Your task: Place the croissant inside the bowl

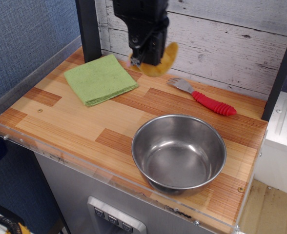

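- gripper (146, 56): black all over, boxy and blocky, matte plastic or metal look
- wider black housing at top, cut off by the frame's upper edge
- narrows lower down into a slimmer black finger section
- small pale marks or screw spots on the lower front face, too small to read
- no cables or labels visible
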Controlling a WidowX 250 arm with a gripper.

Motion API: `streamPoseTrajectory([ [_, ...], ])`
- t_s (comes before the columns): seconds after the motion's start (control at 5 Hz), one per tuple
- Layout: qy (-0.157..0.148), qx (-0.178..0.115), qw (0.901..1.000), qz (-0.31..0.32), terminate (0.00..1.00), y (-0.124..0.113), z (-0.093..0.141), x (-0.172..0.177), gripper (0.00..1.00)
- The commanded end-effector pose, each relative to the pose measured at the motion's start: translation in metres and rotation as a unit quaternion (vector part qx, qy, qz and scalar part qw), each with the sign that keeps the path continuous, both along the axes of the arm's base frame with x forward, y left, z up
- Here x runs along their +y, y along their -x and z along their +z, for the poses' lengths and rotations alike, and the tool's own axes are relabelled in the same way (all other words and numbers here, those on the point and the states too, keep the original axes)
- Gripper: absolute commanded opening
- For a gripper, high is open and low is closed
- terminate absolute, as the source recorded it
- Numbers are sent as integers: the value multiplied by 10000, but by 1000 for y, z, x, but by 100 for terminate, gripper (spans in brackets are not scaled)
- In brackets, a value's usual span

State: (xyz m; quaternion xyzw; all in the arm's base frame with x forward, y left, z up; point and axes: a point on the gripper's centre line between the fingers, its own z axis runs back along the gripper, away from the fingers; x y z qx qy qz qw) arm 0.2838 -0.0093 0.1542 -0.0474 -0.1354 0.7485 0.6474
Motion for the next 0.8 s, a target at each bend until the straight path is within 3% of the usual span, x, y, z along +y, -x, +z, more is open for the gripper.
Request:
streamPoseTrajectory([
  [0.0, -53, -153, 9979, -624, 0, 52, 5, -24, 0],
  [0.2, -53, -100, 9963, -849, 0, 62, -12, -33, 0],
  [0.6, -73, 23, 9939, -1098, 0, 59, -51, -48, 0],
])
